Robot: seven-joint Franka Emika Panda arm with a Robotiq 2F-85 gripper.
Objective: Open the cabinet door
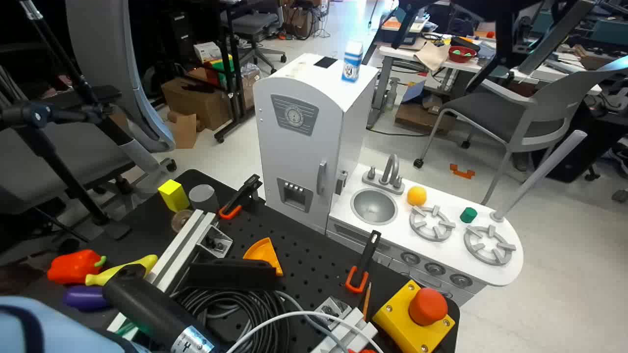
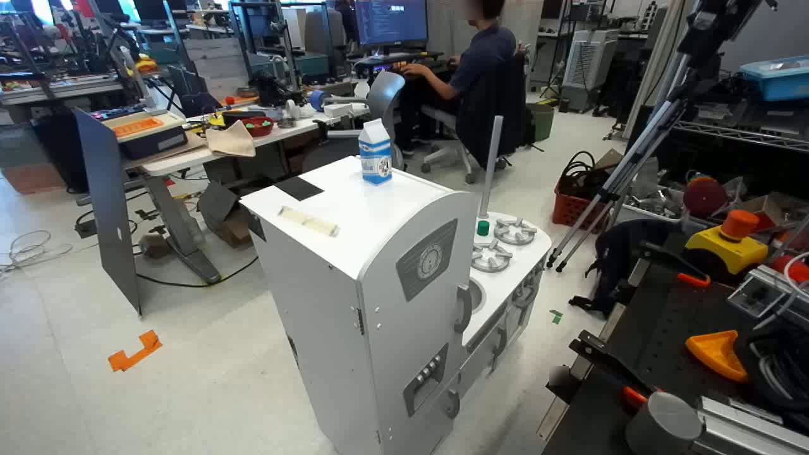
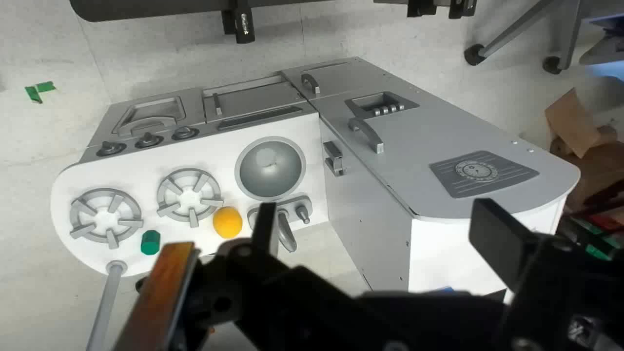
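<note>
Far left in an exterior view, a red pepper (image 1: pixel 76 267) and a yellow banana (image 1: pixel 110 274) lie close together; past them a yellow block (image 1: pixel 173 195) and a grey cylinder (image 1: pixel 203 198) sit side by side on the black table (image 1: pixel 319 284). Next along is the tall light-grey cabinet door (image 1: pixel 299 152), closed by the look of it on its white tower (image 1: pixel 354 127), its handle (image 1: pixel 321 177) on the edge toward the sink (image 1: pixel 374 208). Both exterior views show a milk carton (image 1: pixel 352 61) upright on top. To the right, an orange ball (image 1: pixel 416 195) rests just beside a burner (image 1: pixel 445 224), with a green cylinder (image 1: pixel 468 214) farther along. In an exterior view the green cylinder (image 2: pixel 483 227) peeks past the tower while the ball is hidden, and a person (image 2: pixel 480 76) sits at a monitor (image 2: pixel 392 22).

The wrist view, burners left and door right, also gives me the lower panel (image 3: pixel 336 78), which the table covers in an exterior view. Low across it reaches the gripper (image 3: pixel 378 219), fingers (image 3: pixel 497 239) spread wide, the tower behind the gap.
</note>
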